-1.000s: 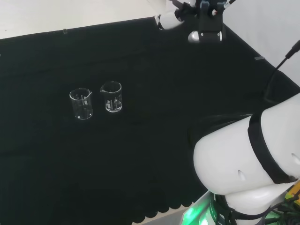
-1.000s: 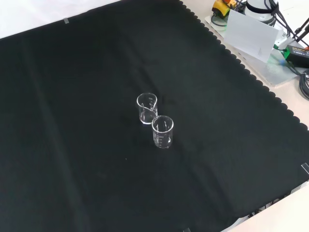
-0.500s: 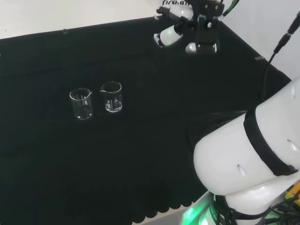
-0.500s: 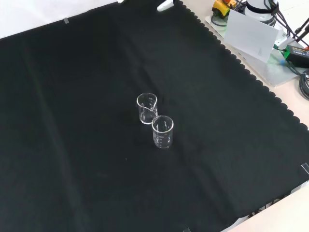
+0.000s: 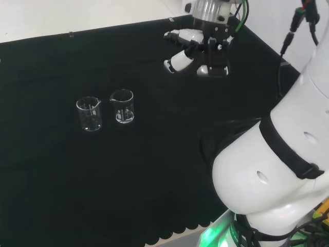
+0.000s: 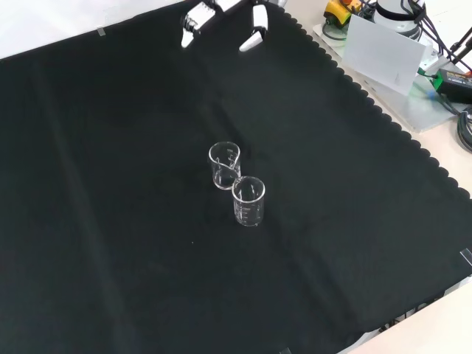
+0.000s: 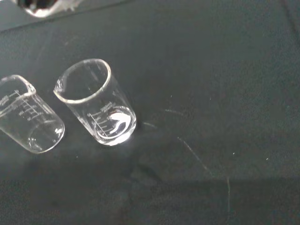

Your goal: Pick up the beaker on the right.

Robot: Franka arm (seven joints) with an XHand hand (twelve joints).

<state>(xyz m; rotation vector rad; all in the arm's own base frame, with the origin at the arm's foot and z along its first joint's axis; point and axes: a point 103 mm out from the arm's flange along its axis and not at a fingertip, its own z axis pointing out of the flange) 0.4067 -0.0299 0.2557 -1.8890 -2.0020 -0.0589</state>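
Printed white measuring scales on both beakers, the right beaker [image 7: 96, 105] and the left beaker [image 7: 29, 123], seen closest from the wrist: short tick lines up the glass wall with tiny figures beside them, too small and blurred to read. Same marks faintly visible from the head view [image 5: 122, 106] and front view [image 6: 225, 165], unreadable there too. No other legible text anywhere.
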